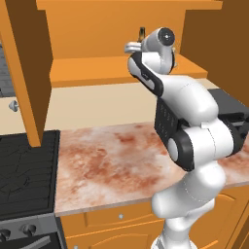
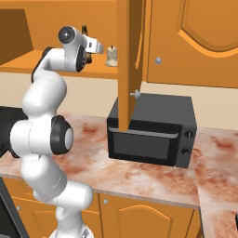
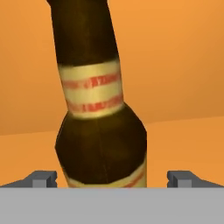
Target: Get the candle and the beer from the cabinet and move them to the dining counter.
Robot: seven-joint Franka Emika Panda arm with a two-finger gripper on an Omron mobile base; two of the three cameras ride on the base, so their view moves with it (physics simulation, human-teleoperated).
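Now my open end effector straddles the beer; I'd centre it, then close gently on its body

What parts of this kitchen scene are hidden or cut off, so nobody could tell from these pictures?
- Brown glass beer bottle: in the hand view its top and base run off the picture's edges; in the left base view the white arm covers all but its neck.
- Cream lumpy candle: tiny in the right base view, no detail.
- Black microwave: the open orange cabinet door covers its left part.
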